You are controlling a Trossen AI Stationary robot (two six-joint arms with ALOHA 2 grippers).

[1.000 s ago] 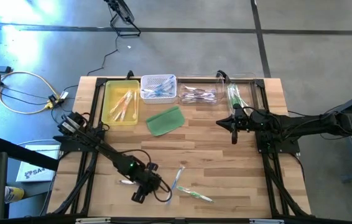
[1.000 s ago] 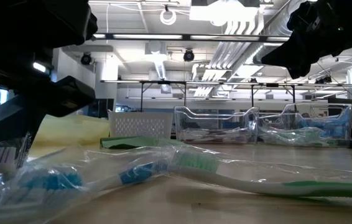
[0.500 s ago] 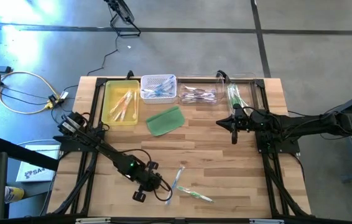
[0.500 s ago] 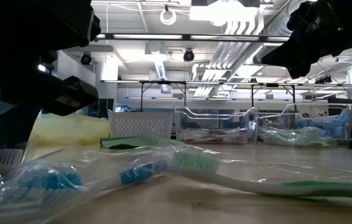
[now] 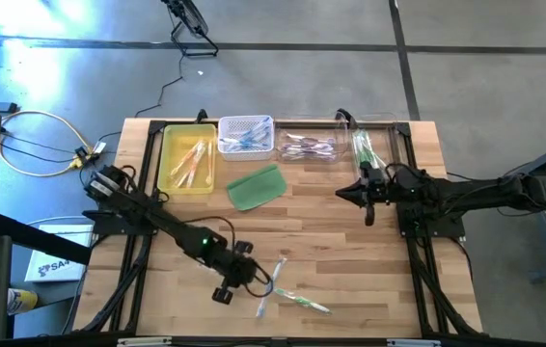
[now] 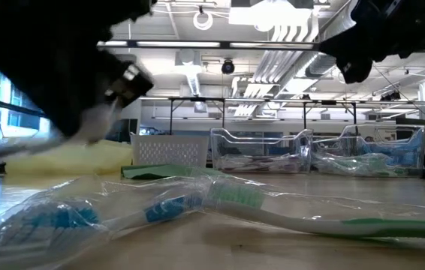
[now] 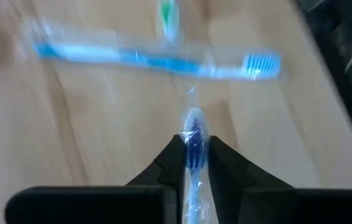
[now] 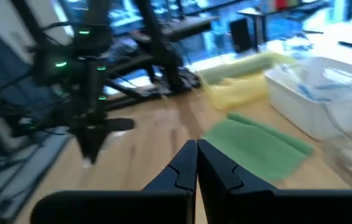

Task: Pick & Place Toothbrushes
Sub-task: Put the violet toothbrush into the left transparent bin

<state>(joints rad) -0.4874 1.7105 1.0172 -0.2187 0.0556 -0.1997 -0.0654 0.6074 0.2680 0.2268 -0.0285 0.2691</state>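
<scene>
While our left pincer gripped a wrapped toothbrush above the surface, two more wrapped toothbrushes lay just beyond it; our right pincer hovered pinched empty, well apart.

The high view looks straight down on the whole table. The low view sits at tabletop height, facing 12 o'clock toward the bins. Both share the wrapped toothbrushes lying near 6 o'clock.
</scene>
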